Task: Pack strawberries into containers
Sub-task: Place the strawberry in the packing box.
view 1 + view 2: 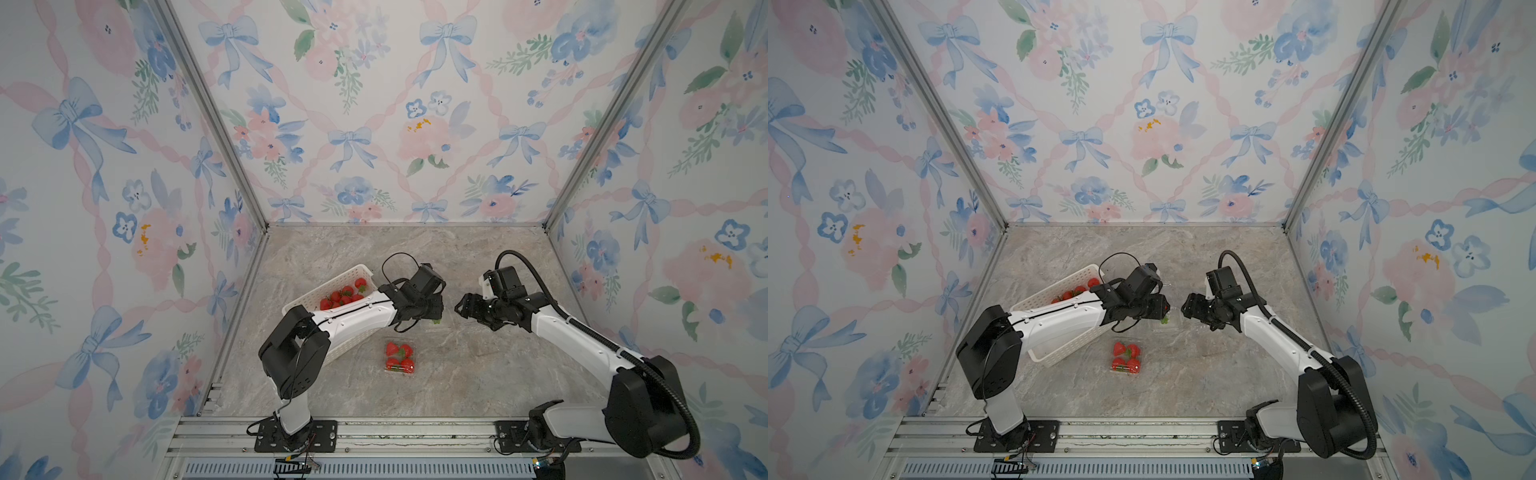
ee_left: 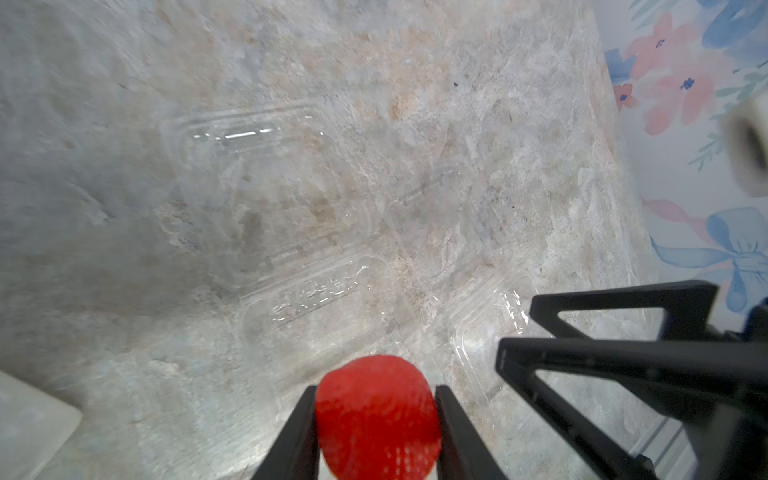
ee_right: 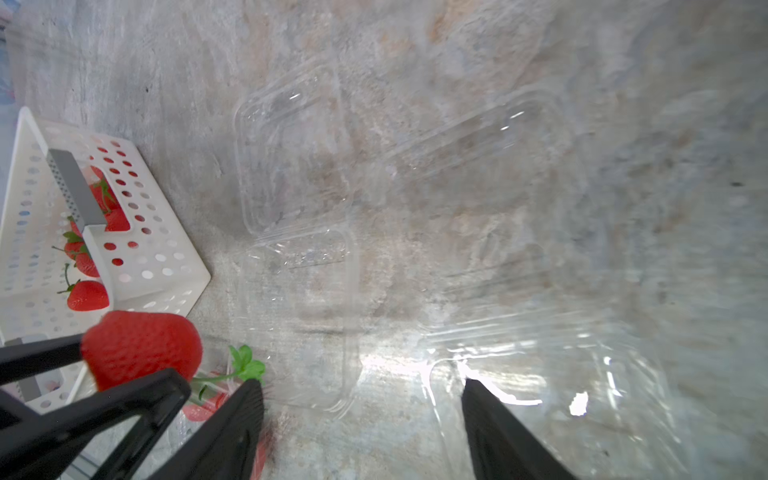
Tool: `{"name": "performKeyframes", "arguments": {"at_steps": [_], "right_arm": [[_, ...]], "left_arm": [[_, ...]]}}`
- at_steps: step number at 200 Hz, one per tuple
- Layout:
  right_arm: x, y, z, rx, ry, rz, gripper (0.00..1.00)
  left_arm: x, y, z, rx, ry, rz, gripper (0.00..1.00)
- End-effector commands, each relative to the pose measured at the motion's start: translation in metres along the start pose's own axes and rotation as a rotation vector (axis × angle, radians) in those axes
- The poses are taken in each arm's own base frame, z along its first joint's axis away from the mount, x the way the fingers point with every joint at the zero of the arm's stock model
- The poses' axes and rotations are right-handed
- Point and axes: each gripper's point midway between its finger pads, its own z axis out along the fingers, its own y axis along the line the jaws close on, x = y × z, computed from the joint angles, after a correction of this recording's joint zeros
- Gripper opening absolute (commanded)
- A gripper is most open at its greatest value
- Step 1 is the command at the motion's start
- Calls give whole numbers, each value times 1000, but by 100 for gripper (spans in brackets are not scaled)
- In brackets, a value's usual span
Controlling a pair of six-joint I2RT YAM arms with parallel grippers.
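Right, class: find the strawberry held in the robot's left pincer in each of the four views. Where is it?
In a top view: held strawberry, only its green cap showing beneath the left pincer, mid-table.
In a top view: a red spot at that pincer's tip.
Left wrist: large, clamped in the pincer.
Right wrist: clamped, in front of the white basket.
Shared landmark: the open right pincer facing it.

I have open tabletop [image 1: 469, 253] at the back and near right. The white perforated basket [image 1: 328, 282] blocks the left, a filled punnet [image 1: 400, 358] sits centre-front, and faint clear punnets [image 3: 293, 166] seem to crowd the narrow gap between left gripper [image 1: 436, 311] and right gripper [image 1: 459, 307].
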Motion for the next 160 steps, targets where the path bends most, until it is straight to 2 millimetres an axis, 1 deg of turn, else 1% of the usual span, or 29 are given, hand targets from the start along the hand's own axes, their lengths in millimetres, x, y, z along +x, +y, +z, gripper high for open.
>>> {"name": "performKeyframes", "arguments": {"at_steps": [1, 17, 41, 70, 80, 104, 125, 142, 160], "right_arm": [[5, -20, -6, 41, 3, 37, 78], [6, -25, -8, 43, 3, 42, 77], [13, -29, -4, 41, 25, 40, 77], [17, -26, 2, 17, 41, 42, 77], [18, -25, 2, 15, 47, 38, 77], [18, -24, 1, 11, 49, 26, 77], [19, -23, 2, 7, 54, 21, 78], [20, -22, 2, 4, 55, 12, 78], [22, -21, 4, 3, 60, 2, 78]], "left_arm": [[14, 0, 15, -1, 61, -23, 19], [20, 0, 22, 2, 84, -40, 19], [27, 4, 30, -12, 105, -58, 21], [39, 11, 41, -32, 142, -76, 24], [43, 13, 45, -37, 151, -79, 27], [45, 15, 47, -46, 153, -83, 43], [46, 17, 47, -55, 151, -87, 52], [45, 17, 46, -57, 146, -85, 55], [37, 15, 39, -59, 114, -79, 55]]}}
